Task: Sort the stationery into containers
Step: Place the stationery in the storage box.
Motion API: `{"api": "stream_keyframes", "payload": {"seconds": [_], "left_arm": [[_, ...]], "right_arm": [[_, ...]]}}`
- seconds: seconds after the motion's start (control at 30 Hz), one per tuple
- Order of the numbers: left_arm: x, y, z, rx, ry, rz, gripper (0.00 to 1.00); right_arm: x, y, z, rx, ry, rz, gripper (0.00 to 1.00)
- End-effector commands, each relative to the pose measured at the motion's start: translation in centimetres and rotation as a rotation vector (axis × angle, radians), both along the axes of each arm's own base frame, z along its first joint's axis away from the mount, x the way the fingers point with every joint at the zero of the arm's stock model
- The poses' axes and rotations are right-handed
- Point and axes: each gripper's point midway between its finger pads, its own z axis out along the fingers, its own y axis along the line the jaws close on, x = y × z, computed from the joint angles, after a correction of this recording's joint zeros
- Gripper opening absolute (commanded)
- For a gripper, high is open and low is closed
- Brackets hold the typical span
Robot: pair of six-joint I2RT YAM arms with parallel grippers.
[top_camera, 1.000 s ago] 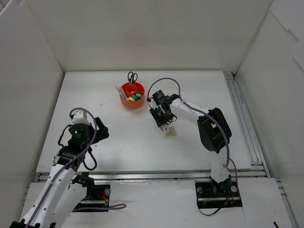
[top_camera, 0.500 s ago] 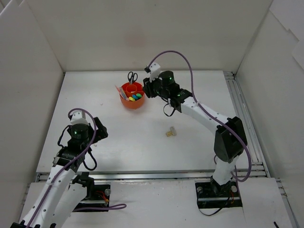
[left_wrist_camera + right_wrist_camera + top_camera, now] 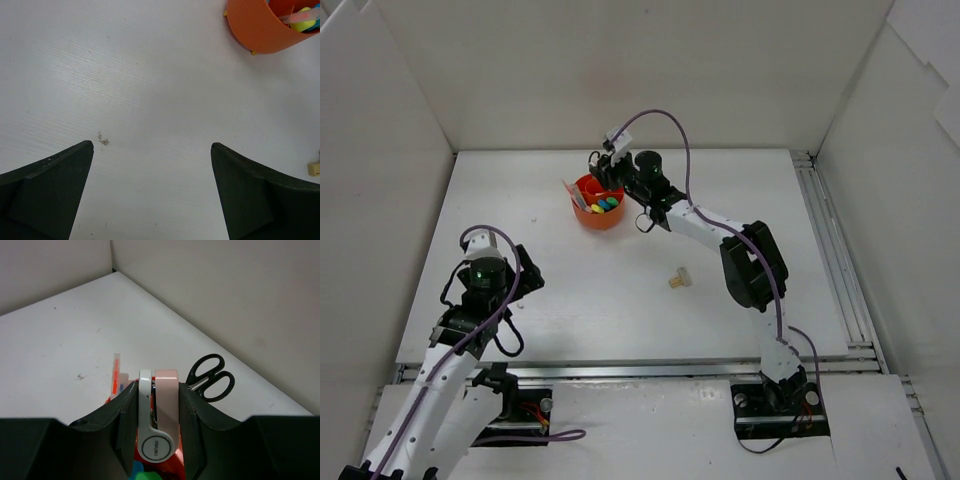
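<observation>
Your left gripper, between eight and nine o'clock, is hanging wide open and empty over the table. A small beige eraser is lying near centre. At eleven o'clock, your right gripper is pinching a pink-and-white item above the orange organiser, where black scissors are standing.

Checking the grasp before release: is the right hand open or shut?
Shut: the right hand clamps a pink-and-white stapler-like item, over the orange organiser.
</observation>
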Motion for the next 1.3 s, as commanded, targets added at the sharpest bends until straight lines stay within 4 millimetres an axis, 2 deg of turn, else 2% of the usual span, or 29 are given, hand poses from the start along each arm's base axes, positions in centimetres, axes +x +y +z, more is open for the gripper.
{"api": "stream_keyframes", "payload": {"seconds": [0.0,0.03,0.17,0.53,0.87,1.03,1.17,1.27], "left_arm": [[0.6,0.4,3.0,-0.013,-0.072,0.038,1.0],[0.5,0.5,3.0,-0.011,-0.07,0.043,1.0],[0.3,0.6,2.9,-0.013,-0.075,0.05,1.0],[0.1,0.8,2.6,-0.009,-0.07,0.055,0.99],[0.2,0.6,2.7,-0.009,-0.071,0.052,0.99],[0.1,0.6,2.8,-0.012,-0.074,0.051,1.0],[0.0,0.5,2.9,-0.015,-0.078,0.049,1.0],[-0.1,0.5,3.0,-0.022,-0.081,0.047,1.0]], "right_arm": [[1.0,1.0,6.4,0.105,-0.217,0.024,0.11],[1.3,1.3,5.3,0.096,-0.211,0.025,0.11],[2.2,1.9,3.6,0.079,-0.217,0.028,0.13],[3.0,3.0,2.7,0.096,-0.221,0.037,0.16],[2.8,2.8,-2.2,0.066,-0.141,0.04,0.22],[1.7,2.7,-2.2,0.081,-0.13,0.064,0.31],[0.9,2.7,-1.9,0.097,-0.127,0.081,0.43],[1.0,2.5,-1.5,0.102,-0.13,0.074,0.44]]}}
